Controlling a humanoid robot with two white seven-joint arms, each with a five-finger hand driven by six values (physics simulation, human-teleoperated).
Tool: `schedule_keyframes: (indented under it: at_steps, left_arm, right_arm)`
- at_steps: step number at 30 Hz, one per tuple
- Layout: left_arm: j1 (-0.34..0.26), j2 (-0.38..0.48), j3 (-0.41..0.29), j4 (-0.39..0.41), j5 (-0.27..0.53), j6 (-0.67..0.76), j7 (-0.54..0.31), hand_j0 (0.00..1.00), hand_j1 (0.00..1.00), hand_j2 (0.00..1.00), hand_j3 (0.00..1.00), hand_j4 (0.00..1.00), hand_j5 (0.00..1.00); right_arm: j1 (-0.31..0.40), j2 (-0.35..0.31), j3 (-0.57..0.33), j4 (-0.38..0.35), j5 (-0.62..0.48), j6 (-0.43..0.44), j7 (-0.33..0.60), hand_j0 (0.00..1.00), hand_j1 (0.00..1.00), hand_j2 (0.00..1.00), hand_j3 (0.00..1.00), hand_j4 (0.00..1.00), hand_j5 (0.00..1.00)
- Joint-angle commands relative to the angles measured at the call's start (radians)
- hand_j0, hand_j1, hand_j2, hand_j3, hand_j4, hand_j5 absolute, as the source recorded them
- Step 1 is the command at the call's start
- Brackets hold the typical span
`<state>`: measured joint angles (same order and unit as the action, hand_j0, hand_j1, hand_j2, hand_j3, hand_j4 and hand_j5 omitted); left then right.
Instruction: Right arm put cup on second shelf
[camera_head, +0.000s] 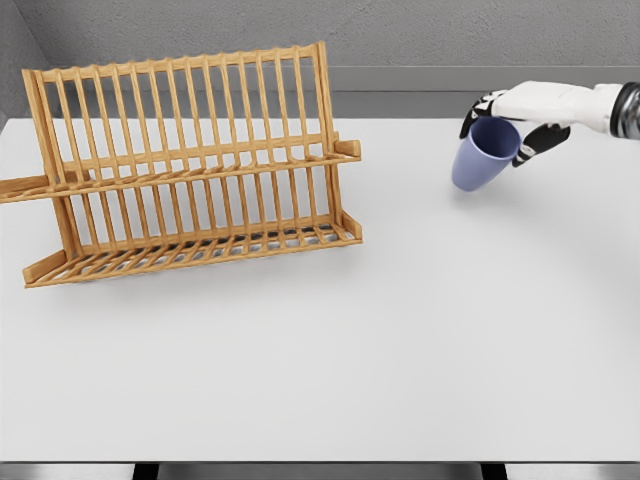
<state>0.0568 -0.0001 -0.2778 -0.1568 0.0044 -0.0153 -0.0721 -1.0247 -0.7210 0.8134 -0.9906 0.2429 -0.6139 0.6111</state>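
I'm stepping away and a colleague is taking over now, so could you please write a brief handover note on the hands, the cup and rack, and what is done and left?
Right hand: shut on the blue cup, held tilted above the white table at the far right.
Left hand: not in view.
Wooden dish rack: stands on the table's left side, both shelves bare.
Done: cup grasped and apparently lifted.
Left: carry the cup leftward to the rack, set it on the second shelf, release.
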Motion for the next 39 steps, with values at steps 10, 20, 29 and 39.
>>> schedule_keyframes:
  at_steps: [10, 20, 29, 39]
  left_arm:
    - [0.000, 0.000, 0.000, 0.000, 0.000, 0.000, 0.000, 1.00, 1.00, 1.00, 1.00, 1.00, 1.00]
    - [0.000, 0.000, 0.000, 0.000, 0.000, 0.000, 0.000, 1.00, 1.00, 1.00, 1.00, 1.00, 1.00]
    - [0.000, 0.000, 0.000, 0.000, 0.000, 0.000, 0.000, 1.00, 1.00, 1.00, 1.00, 1.00, 1.00]
    - [0.000, 0.000, 0.000, 0.000, 0.000, 0.000, 0.000, 1.00, 1.00, 1.00, 1.00, 1.00, 1.00]
  right_arm:
    - [-0.028, 0.015, -0.066, -0.017, -0.007, 0.003, 0.000, 0.57, 0.57, 0.57, 0.57, 0.57, 0.57]
    - [-0.041, 0.017, -0.083, -0.106, -0.007, 0.003, 0.000, 0.57, 0.57, 0.57, 0.57, 0.57, 0.57]
    - [-0.044, 0.026, -0.106, -0.197, -0.007, 0.003, 0.000, 0.57, 0.57, 0.57, 0.57, 0.57, 0.57]
    - [-0.058, 0.069, -0.106, -0.290, -0.005, 0.003, 0.000, 0.57, 0.57, 0.57, 0.57, 0.57, 0.57]
